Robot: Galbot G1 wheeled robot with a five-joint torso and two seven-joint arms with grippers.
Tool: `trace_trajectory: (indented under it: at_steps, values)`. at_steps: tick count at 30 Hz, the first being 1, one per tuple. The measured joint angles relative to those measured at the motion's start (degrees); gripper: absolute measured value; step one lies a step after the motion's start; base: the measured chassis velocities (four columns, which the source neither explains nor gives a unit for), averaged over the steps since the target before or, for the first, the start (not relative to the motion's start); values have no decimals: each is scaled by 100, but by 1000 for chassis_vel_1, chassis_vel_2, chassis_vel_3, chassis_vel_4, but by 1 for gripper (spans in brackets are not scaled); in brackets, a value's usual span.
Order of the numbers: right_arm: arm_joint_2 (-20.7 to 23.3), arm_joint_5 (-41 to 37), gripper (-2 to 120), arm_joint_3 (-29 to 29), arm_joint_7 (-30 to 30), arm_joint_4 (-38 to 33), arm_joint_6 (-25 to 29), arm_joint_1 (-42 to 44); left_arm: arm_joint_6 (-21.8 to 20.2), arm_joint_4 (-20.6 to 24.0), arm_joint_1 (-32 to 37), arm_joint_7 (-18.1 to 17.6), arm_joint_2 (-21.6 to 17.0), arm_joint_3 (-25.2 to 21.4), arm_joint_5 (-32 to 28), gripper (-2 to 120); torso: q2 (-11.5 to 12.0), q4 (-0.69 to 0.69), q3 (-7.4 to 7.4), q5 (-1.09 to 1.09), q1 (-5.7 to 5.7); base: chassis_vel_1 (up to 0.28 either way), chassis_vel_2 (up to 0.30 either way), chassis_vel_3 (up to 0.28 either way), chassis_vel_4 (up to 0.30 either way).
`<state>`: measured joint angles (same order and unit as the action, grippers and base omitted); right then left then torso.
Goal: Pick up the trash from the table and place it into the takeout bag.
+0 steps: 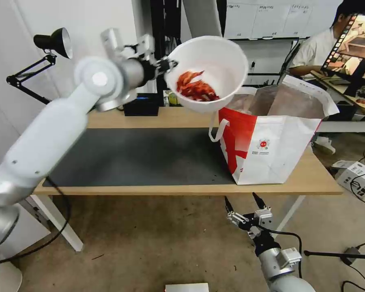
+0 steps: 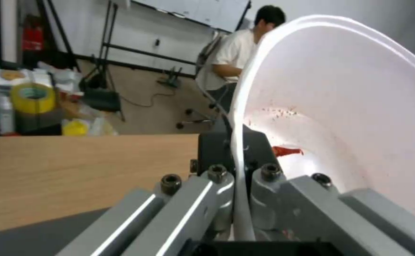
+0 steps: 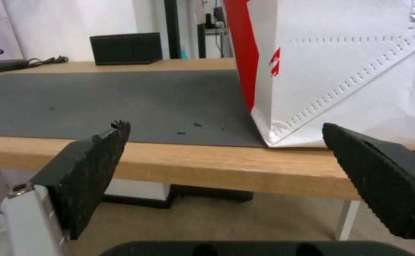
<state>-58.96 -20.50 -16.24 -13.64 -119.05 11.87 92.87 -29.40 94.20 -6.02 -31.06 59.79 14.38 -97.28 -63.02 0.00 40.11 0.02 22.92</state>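
The white bowl [image 1: 209, 71] is up in the air, tipped toward the camera with its red crayfish shells [image 1: 195, 87] piled on the low side, hanging just over the left edge of the takeout bag [image 1: 271, 138]. The left gripper [image 1: 170, 65] has it by the rim — the left wrist view shows the thin white rim pinched tight between the two fingers [image 2: 217, 193]. The bag stands upright and open on the right end of the table [image 1: 312, 178], foil lining showing, one corner on the dark grey mat [image 1: 142, 156]. A black box [image 1: 141, 106] sits at the table's far edge. The right gripper [image 1: 243, 202] waits low in front of the table — pads [image 3: 93, 167] spread wide, nothing between them.
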Motion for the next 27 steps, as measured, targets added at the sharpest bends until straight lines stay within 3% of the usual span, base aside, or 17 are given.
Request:
trace_trajectory:
  at_steps: [1, 4, 12, 19, 27]
  values:
    - [0, 0, 100, 0, 0, 0, 0, 0, 0, 0, 0, 0, 0, 0, 0, 0, 0, 0, 0, 0, 0, 0, 0, 0, 0]
    - [0, 0, 100, 0, 0, 0, 0, 0, 138, -451, -222, -83, 544, 309, 93, 0, 0, -2, 0, 1, 0, 0, 0, 0, 0]
    - [0, 0, 100, 0, 0, 0, 0, 0, 451, -1144, -356, -88, 1182, 644, 396, 0, 0, 0, 0, -1, 0, 0, 0, 0, 0]
    - [0, 0, 100, 0, 0, 0, 0, 0, 834, -1307, -311, -62, 1470, 811, 775, 0, 0, 0, 0, -1, 0, 0, 0, 0, 0]
    - [0, 0, 100, 0, 0, 0, 0, 0, 1425, -1488, -210, -43, 1708, 1211, 1845, 0, 0, -1, 0, 0, 0, 0, 0, 0, 0]
